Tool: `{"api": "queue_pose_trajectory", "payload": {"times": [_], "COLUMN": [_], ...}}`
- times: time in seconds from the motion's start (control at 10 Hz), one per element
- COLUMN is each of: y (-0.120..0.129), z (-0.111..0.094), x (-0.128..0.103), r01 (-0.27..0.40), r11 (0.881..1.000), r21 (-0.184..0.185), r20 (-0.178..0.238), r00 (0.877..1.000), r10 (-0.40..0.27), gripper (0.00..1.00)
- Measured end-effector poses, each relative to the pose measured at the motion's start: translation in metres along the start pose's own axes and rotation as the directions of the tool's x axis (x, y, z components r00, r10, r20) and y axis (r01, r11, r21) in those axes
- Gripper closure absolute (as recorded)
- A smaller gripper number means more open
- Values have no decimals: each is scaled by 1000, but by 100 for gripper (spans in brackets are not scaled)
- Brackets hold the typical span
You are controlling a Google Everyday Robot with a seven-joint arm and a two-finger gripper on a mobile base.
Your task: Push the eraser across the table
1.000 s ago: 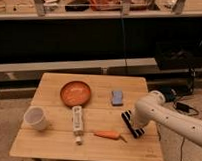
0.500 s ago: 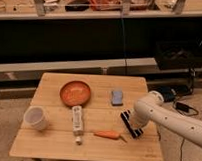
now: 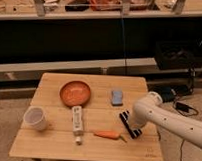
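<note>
While we reach in from the right, our gripper (image 3: 134, 121) sits low at the right side of the small square table with a light wooden plank top (image 3: 52, 143), right against the long, narrow black eraser with a pale stripe (image 3: 129, 124). That block lies diagonally, its long axis running from upper left to lower right, just beside a small orange carrot (image 3: 108, 135). We judge a sideways shove leftward suits it.

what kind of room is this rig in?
Likely a lab or workshop test area: cluttered shelving behind, cables on the floor, and a small wooden table staged with props. The gripper sits over the eraser at the table's right.
</note>
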Motion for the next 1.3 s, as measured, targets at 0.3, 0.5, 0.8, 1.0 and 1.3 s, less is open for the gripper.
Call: {"api": "queue_pose_trajectory", "payload": {"times": [0.3,0.5,0.8,1.0,1.3], "y": [0,-1,-1,-3,-3], "z": [0,2,0,4,0], "x": [-1,-6,-7,-11,-12], "r01": [2,13,14,25,24], "r11": [1000,1000,1000,1000,1000], "r21": [-1,6,5,8,8], "r20": [0,1,3,3,6], "r00": [1000,1000,1000,1000,1000], "r10": [-2,-13,-14,-25,-24], "gripper": [99,99,99,99,99]}}
